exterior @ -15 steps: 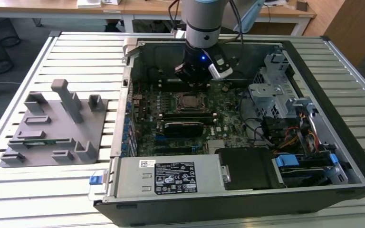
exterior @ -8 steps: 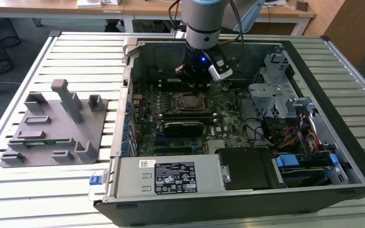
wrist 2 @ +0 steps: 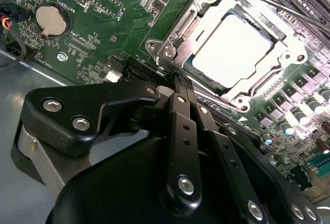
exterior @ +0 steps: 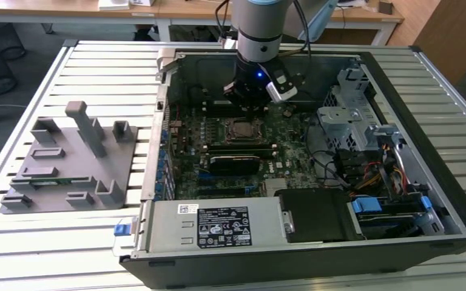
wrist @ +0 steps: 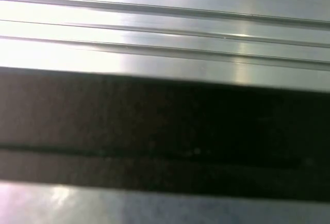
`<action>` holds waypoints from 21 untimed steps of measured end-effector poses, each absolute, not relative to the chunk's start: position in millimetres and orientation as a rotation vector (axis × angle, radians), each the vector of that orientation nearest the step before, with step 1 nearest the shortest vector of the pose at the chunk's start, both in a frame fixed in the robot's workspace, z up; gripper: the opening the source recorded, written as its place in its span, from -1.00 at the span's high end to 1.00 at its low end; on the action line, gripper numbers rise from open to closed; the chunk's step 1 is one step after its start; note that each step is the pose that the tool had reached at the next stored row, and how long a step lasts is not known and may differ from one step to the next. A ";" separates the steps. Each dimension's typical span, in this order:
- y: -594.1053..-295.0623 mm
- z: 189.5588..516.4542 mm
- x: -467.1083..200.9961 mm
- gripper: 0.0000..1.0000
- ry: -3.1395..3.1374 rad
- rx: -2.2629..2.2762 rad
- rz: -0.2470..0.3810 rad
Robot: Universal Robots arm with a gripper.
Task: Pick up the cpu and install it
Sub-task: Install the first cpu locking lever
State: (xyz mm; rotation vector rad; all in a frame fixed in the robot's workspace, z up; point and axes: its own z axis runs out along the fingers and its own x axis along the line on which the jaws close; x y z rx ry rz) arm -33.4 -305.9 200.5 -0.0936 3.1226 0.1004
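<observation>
– Tray [exterior: 22, 200] of grey plastic at the exterior view's left: what sits in it?
– A green memory stick [exterior: 55, 180], lying in a slot near the tray's lower edge. The tray rests on the slatted metal table [exterior: 95, 66].
– And the open computer case [exterior: 451, 200] in the middle?
– It holds the green motherboard [exterior: 290, 130]. The cpu [exterior: 239, 129] lies in its socket [exterior: 239, 119] at the board's centre. In the second wrist view its pale silver top [wrist 2: 234, 48] is seated inside the metal frame.
– The gripper [exterior: 253, 108]?
– It hangs just above the socket's upper edge. In the second wrist view its tips [wrist 2: 174, 79] are pressed together, pinching nothing, just beside the socket's corner.
– Any writing?
– A white label [exterior: 189, 209] and a black one [exterior: 225, 227] on the power supply [exterior: 213, 225] at lower centre; I cannot make out the print.
</observation>
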 end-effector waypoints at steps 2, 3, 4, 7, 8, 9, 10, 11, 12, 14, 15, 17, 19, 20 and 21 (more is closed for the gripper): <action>-305.9 200.6 -33.5 0.79 3.123 -0.094 0.100; -305.9 200.6 -33.4 0.79 3.123 -0.094 0.099; -305.9 200.3 -33.4 0.79 3.123 -0.094 0.097; -306.0 198.5 -33.5 0.79 3.123 -0.094 0.093; -306.0 198.1 -33.5 0.79 3.124 -0.094 0.091; -306.1 197.7 -33.5 0.79 3.124 -0.094 0.090; -306.1 197.6 -33.5 0.79 3.124 -0.094 0.089; -306.0 197.5 -33.5 0.79 3.124 -0.094 0.089; -305.8 197.2 -33.4 0.79 3.123 -0.094 0.091; -305.8 197.3 -33.4 0.79 3.124 -0.094 0.090; -305.9 197.5 -33.4 0.79 3.124 -0.094 0.090; -306.0 198.4 -33.5 0.79 3.125 -0.094 0.090; -305.9 198.5 -33.4 0.79 3.125 -0.094 0.090; -305.9 198.5 -33.4 0.79 3.125 -0.094 0.090; -305.9 198.6 -33.4 0.79 3.125 -0.094 0.090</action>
